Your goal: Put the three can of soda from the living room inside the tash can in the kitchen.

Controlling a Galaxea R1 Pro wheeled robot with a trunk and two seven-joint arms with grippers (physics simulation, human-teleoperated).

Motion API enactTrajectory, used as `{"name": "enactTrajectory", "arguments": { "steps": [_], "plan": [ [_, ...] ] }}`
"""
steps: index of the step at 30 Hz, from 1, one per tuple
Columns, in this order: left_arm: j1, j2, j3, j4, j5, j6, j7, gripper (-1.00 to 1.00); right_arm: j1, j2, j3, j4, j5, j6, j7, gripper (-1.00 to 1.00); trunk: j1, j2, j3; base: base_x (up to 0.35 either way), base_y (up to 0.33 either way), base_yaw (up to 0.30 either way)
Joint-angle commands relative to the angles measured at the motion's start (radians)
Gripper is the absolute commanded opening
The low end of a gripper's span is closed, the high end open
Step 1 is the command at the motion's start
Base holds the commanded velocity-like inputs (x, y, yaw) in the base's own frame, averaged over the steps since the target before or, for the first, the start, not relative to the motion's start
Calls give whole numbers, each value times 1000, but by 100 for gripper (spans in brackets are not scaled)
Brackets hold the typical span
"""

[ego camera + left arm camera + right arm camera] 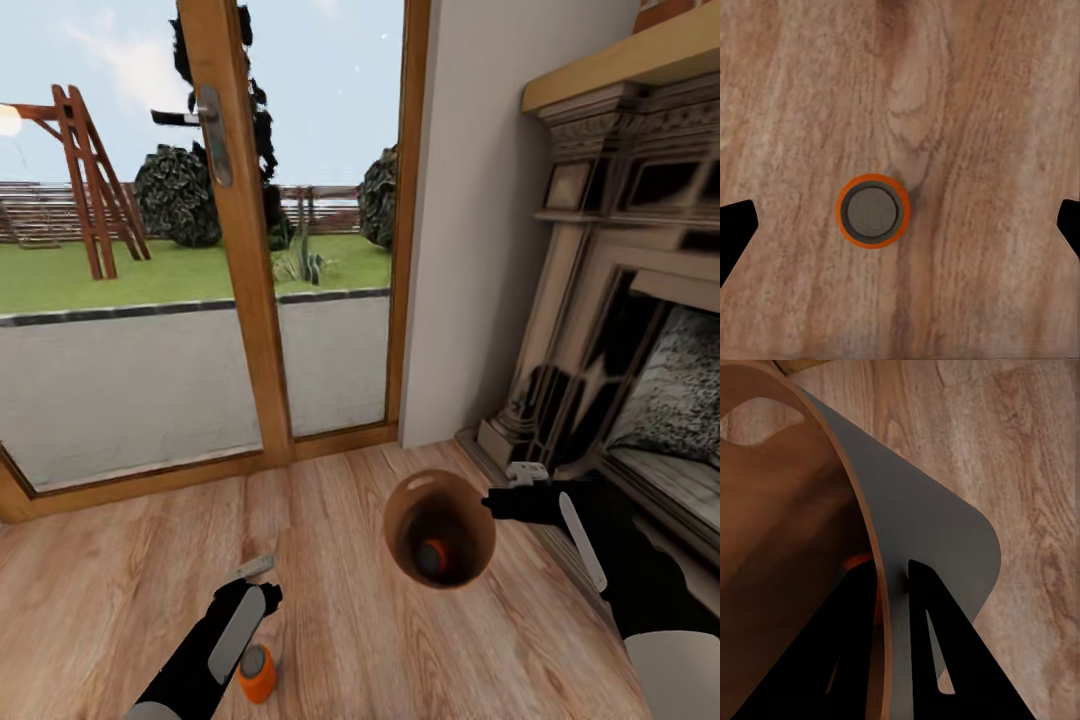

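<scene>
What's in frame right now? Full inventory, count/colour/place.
soda can on floor: 1, orange with grey top, upright on the wood floor under the left gripper
soda can in bin: 1, orange, at the bottom of the trash can
trash can: 1, grey outside, brown inside, held by its rim at the right
wood floor: light planks, foreground
glass doors: wood-framed, straight ahead, with a lawn and a red wooden frame outside
fireplace: 1, carved surround, along the right wall
left gripper: black fingers spread wide, directly above the floor can
right gripper: black, one finger inside and one outside the trash can's wall
</scene>
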Motion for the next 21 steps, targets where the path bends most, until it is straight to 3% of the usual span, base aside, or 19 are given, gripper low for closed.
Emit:
{"name": "enactTrajectory", "arguments": {
  "steps": [1,5,7,8,10,12,21],
  "plan": [
    [-39,-6,1,61,3,0,-10,100,16,-1,-2,-29,-26,4,3,-100,0,0,-4,0,0,0],
    [-61,0,4,102,6,20,-36,100,23,-1,-3,-48,-27,4,4,-100,2,-1,-19,0,0,0],
    [-125,8,5,186,5,38,-83,100,25,-2,-3,-62,-27,4,4,-100,3,-2,-27,0,0,0],
    [-183,13,6,295,3,38,-114,100,38,-3,-4,-88,-27,4,4,-100,3,-2,-31,0,0,0],
    [-226,16,3,403,-1,14,-143,100,57,-3,-4,-132,-25,4,4,-100,4,-3,-39,0,0,0],
    [-243,18,0,449,-2,-5,-162,100,65,-3,-4,-155,-24,4,4,-100,5,-3,-46,0,0,0],
    [-256,34,-1,492,-7,-20,-230,100,71,-10,-3,-182,-24,4,4,-100,9,-5,-81,0,0,0]
  ]
}}
